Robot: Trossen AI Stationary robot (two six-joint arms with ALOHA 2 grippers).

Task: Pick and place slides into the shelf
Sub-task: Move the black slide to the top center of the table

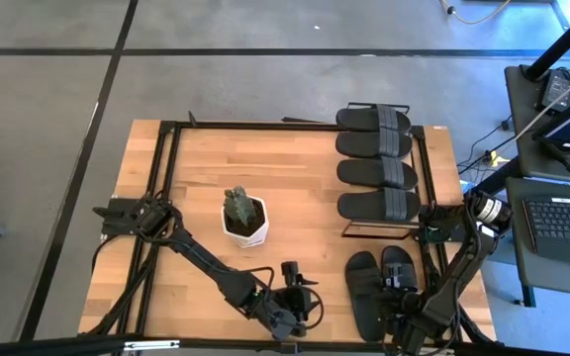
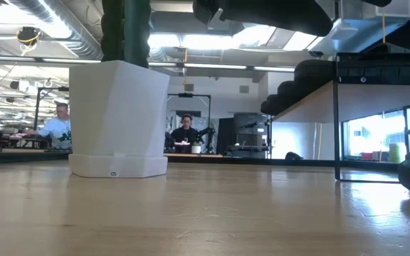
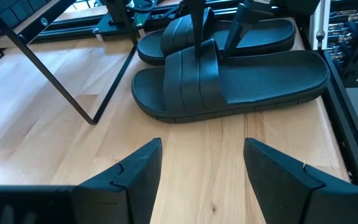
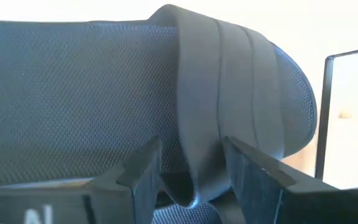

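Six slides in all, matte black, each an oval sole with a fine dotted grain and one wide, smooth, ribbed strap. Four [image 1: 378, 161] lie in a row on the shelf [image 1: 433, 148], a light wooden board on a thin black metal frame at the table's far right. The other two lie side by side on the table [image 1: 206, 168], pale planked wood, near its right front corner, just in front of the shelf.

My right gripper [image 4: 190, 177] is down at the pair's left slide, its dark fingers standing either side of the strap; whether they press it I cannot tell.

My left gripper [image 3: 202, 171] hangs low over the table's front edge, jaws spread and empty, facing the pair's left slide [image 3: 229, 78].

One white faceted pot [image 1: 244, 223] with a green plant stands mid-table. Two people sit in the room beyond.
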